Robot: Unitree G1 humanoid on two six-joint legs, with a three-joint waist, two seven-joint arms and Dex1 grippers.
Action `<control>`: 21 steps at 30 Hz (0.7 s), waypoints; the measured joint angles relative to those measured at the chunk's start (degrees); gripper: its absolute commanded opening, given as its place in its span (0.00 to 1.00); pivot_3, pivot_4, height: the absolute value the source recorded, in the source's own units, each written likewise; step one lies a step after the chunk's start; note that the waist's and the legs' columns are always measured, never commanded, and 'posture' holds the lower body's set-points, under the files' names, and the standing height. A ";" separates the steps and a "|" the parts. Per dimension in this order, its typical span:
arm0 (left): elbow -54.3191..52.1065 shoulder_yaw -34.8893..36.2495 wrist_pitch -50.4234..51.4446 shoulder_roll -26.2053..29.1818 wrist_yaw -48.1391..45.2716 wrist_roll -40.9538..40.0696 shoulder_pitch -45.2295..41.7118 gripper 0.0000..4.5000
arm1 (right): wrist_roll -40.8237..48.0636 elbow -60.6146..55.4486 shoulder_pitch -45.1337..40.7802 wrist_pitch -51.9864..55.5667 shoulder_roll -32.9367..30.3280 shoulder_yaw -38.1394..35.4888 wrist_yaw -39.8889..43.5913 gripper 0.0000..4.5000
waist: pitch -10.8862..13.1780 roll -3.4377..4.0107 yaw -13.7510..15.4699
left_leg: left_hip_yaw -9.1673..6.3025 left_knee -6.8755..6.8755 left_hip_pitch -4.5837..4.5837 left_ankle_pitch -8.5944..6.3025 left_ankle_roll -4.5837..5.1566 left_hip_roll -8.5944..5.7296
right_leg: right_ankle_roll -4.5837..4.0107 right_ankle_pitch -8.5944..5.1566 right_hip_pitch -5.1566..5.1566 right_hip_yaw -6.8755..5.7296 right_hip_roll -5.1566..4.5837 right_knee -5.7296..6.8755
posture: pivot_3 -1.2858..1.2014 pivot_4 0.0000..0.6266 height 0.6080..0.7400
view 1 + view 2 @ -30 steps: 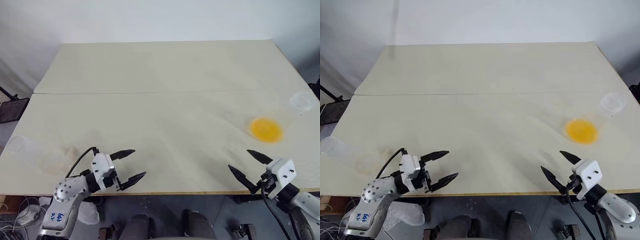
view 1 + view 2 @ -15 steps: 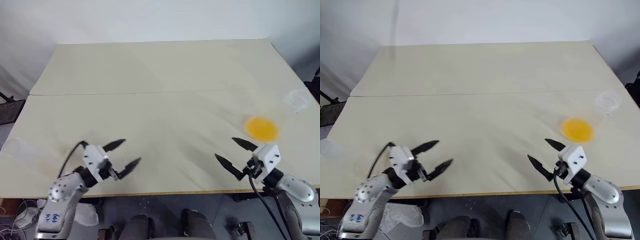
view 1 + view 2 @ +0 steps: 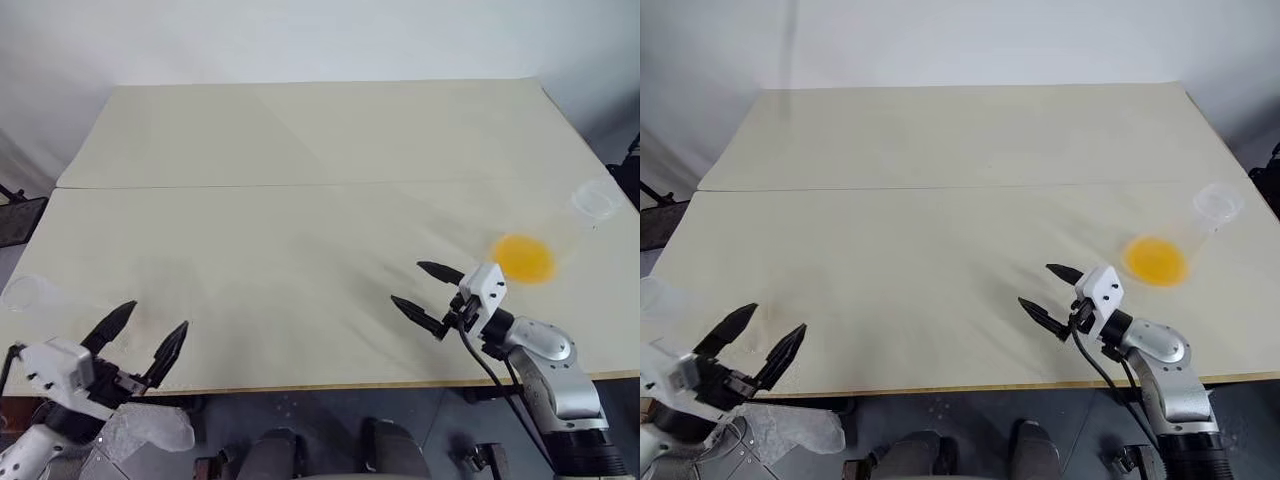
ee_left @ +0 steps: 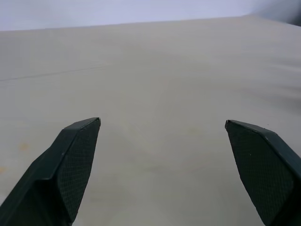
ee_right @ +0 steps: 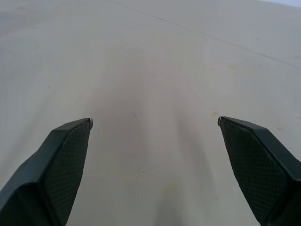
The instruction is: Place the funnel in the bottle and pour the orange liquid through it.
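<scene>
The right gripper (image 3: 427, 288) hovers with its two black fingers spread wide and nothing between them, bare table (image 3: 300, 160) stretching ahead. Behind it toward the right edge lies one clear flask holding the orange liquid (image 3: 524, 257) (its rim (image 3: 597, 200) at the edge). The left gripper (image 3: 140, 338), also wide and empty, hangs at the near edge; another clear vessel (image 3: 28, 292) lies beside it. No readable writing.

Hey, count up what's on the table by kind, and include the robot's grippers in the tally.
Clear flasks: 2, the left flask and the right flask
Orange liquid: 1 pool, inside the right flask
Grippers: 2, the left gripper and the right gripper, both open and holding nothing
Total: 5
</scene>
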 measured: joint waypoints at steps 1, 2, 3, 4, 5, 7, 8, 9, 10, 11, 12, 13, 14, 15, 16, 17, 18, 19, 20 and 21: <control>-0.47 1.19 -0.48 -1.44 0.68 -1.12 1.14 1.00 | 0.00 0.52 -0.41 -0.21 0.07 0.30 0.50 0.99 | 0.03 -0.04 -0.02 | 0.00 0.00 0.00 0.00 0.00 0.00 | 0.00 0.00 0.00 0.00 -0.01 -0.02 | 0.52 0.24 1.00; -1.07 2.09 -1.03 -2.67 0.77 -1.76 2.63 1.00 | 0.00 1.18 -0.78 -0.39 0.12 0.58 1.01 0.99 | 0.06 -0.11 -0.05 | 0.00 0.00 0.00 -0.01 0.00 0.00 | 0.00 0.00 0.00 -0.01 -0.01 -0.02 | 0.52 0.24 1.00; -1.21 2.41 -1.45 -3.20 0.74 -2.21 3.87 1.00 | -0.01 1.77 -0.95 -0.52 0.14 0.71 1.30 0.99 | 0.08 -0.14 0.00 | 0.00 0.00 0.00 -0.01 0.01 -0.01 | 0.00 0.00 0.00 -0.02 -0.03 -0.03 | 0.52 0.24 1.00; -1.37 3.06 -2.06 -4.64 0.71 -2.51 5.67 1.00 | -0.04 2.33 -1.29 -0.73 0.22 1.14 1.64 0.99 | 0.09 -0.16 -0.04 | 0.01 0.01 -0.02 -0.03 0.03 -0.02 | 0.00 0.00 0.00 -0.02 -0.03 -0.08 | 0.52 0.24 1.00; -1.38 3.47 -2.50 -5.84 0.70 -2.83 6.91 1.00 | -0.04 2.51 -1.35 -1.03 0.25 1.26 1.90 0.99 | 0.09 -0.16 -0.01 | 0.02 0.01 -0.04 -0.04 0.05 -0.02 | 0.00 0.00 0.00 -0.02 -0.03 -0.08 | 0.52 0.24 1.00; -1.44 4.72 -3.80 -8.59 0.97 -3.59 9.36 1.00 | -0.04 3.66 -2.07 -1.44 0.34 1.37 2.30 0.99 | 0.14 -0.26 0.00 | 0.02 0.08 -0.05 -0.09 0.09 -0.02 | -0.01 -0.01 0.01 -0.03 -0.05 -0.21 | 0.52 0.24 1.00; -1.44 5.53 -4.56 -10.22 1.54 -4.17 10.33 1.00 | -0.04 4.45 -2.52 -1.64 0.34 1.33 2.55 0.99 | 0.17 -0.30 0.01 | 0.02 0.13 -0.07 -0.11 0.12 -0.02 | -0.02 -0.01 0.01 -0.03 -0.06 -0.23 | 0.52 0.24 1.00; -1.44 6.50 -5.11 -11.32 2.35 -4.92 10.84 1.00 | -0.05 5.13 -2.87 -1.96 0.36 1.38 2.83 0.99 | 0.19 -0.34 0.08 | 0.00 0.17 -0.08 -0.13 0.12 -0.01 | -0.05 -0.03 0.01 -0.04 -0.08 -0.22 | 0.52 0.24 1.00; -1.43 7.32 -5.40 -11.94 3.22 -5.67 11.02 1.00 | -0.07 5.77 -3.13 -2.31 0.37 1.38 3.13 0.99 | 0.20 -0.36 0.16 | -0.01 0.21 -0.09 -0.15 0.12 0.00 | -0.06 -0.04 0.01 -0.04 -0.09 -0.22 | 0.52 0.24 1.00; -1.43 8.26 -5.77 -12.37 4.04 -6.22 11.05 1.00 | -0.08 6.34 -3.48 -2.55 0.39 1.39 3.38 0.99 | 0.21 -0.36 0.22 | -0.02 0.24 -0.10 -0.15 0.13 0.00 | -0.09 -0.05 0.01 -0.04 -0.10 -0.21 | 0.52 0.24 1.00; -1.41 9.00 -5.99 -12.47 4.77 -6.71 11.05 1.00 | -0.14 6.76 -3.85 -2.63 0.45 1.39 3.55 0.99 | 0.21 -0.36 0.22 | -0.02 0.27 -0.11 -0.16 0.14 -0.01 | -0.10 -0.06 0.01 -0.05 -0.12 -0.21 | 0.52 0.24 1.00; -1.27 9.49 -6.03 -12.35 5.36 -6.83 11.05 1.00 | -0.19 7.44 -4.42 -2.76 0.63 1.40 3.70 0.99 | 0.20 -0.36 0.14 | -0.01 0.30 -0.11 -0.16 0.14 -0.01 | -0.11 -0.06 0.02 -0.05 -0.12 -0.21 | 0.52 0.24 1.00; -1.04 9.68 -6.02 -12.15 5.83 -6.84 11.04 1.00 | -0.26 7.99 -4.75 -2.89 0.68 1.40 3.78 0.99 | 0.21 -0.36 0.13 | -0.01 0.32 -0.11 -0.17 0.14 -0.01 | -0.11 -0.06 0.02 -0.05 -0.12 -0.21 | 0.52 0.24 1.00; -0.73 9.92 -5.97 -11.85 6.40 -6.84 10.99 1.00 | -0.46 8.61 -5.06 -3.14 0.74 1.41 3.86 0.99 | 0.20 -0.36 0.11 | -0.01 0.33 -0.12 -0.17 0.15 -0.01 | -0.12 -0.07 0.02 -0.05 -0.12 -0.20 | 0.52 0.24 1.00; -0.13 10.68 -5.84 -11.19 7.45 -6.84 10.66 1.00 | -0.64 9.12 -5.29 -3.55 0.83 1.44 3.94 0.99 | 0.21 -0.37 0.11 | -0.01 0.34 -0.12 -0.17 0.15 -0.01 | -0.12 -0.07 0.01 -0.05 -0.12 -0.17 | 0.52 0.24 1.00; 0.74 11.43 -5.66 -10.39 8.48 -6.84 10.21 1.00 | -0.67 9.58 -5.60 -3.78 0.99 1.51 4.01 0.99 | 0.21 -0.37 0.07 | -0.01 0.34 -0.12 -0.18 0.13 -0.01 | -0.12 -0.07 0.01 -0.05 -0.11 -0.16 | 0.52 0.24 1.00; 1.31 11.85 -5.27 -9.73 9.52 -6.88 9.54 1.00 | -0.69 9.99 -5.79 -3.83 1.07 1.52 4.03 0.99 | 0.21 -0.37 0.07 | -0.01 0.35 -0.12 -0.18 0.13 -0.01 | -0.12 -0.07 0.00 -0.05 -0.12 -0.15 | 0.52 0.24 1.00; 1.74 12.11 -4.61 -8.75 10.50 -6.97 8.73 1.00 | -0.76 10.27 -5.95 -3.88 1.19 1.56 4.06 0.99 | 0.21 -0.37 0.11 | -0.02 0.36 -0.12 -0.18 0.13 -0.01 | -0.12 -0.07 0.00 -0.06 -0.12 -0.12 | 0.52 0.24 1.00; 1.79 12.24 -3.95 -8.04 11.44 -7.07 8.35 1.00 | -1.01 10.36 -6.07 -3.98 1.35 1.60 4.06 0.99 | 0.21 -0.37 0.08 | -0.02 0.40 -0.12 -0.21 0.12 0.00 | -0.12 -0.07 0.00 -0.06 -0.12 -0.08 | 0.52 0.24 1.00; 1.64 12.25 -2.69 -7.14 12.86 -7.23 7.95 1.00 | -1.20 10.41 -6.04 -4.16 1.45 1.61 4.06 0.99 | 0.21 -0.37 0.05 | -0.02 0.42 -0.12 -0.24 0.13 0.00 | -0.12 -0.07 0.00 -0.05 -0.13 -0.05 | 0.52 0.24 1.00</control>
